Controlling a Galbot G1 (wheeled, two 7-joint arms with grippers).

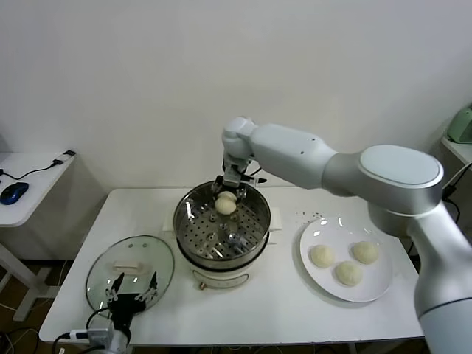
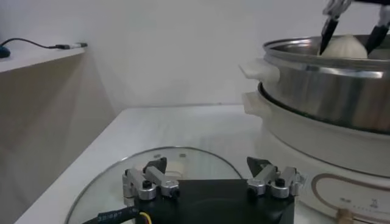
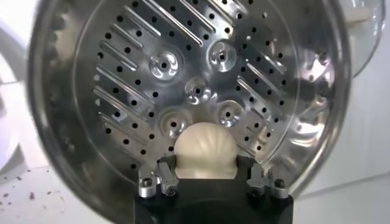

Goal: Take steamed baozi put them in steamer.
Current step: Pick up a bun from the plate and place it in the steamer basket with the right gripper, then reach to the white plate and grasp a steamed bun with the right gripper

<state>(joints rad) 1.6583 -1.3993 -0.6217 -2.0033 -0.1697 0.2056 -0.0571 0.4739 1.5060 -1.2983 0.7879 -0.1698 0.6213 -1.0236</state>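
Observation:
My right gripper [image 1: 226,195] hangs over the far side of the steamer [image 1: 259,221], shut on one cream-white baozi [image 1: 226,204]. In the right wrist view that baozi [image 3: 205,149] sits between the fingers, above the perforated tray [image 3: 183,67]. The left wrist view shows the same bun [image 2: 345,46] above the steamer's rim [image 2: 323,61]. Three more baozi [image 1: 321,255] [image 1: 364,251] [image 1: 348,273] lie on the white plate [image 1: 313,279] at the right. My left gripper [image 1: 131,292] is parked open near the table's front left, over the glass lid [image 1: 103,273].
The glass lid [image 2: 109,182] with its white knob [image 1: 127,265] lies flat left of the steamer. A side table with a blue mouse [image 1: 13,192] and a cable stands at far left. Dark crumbs [image 1: 310,215] dot the table behind the plate.

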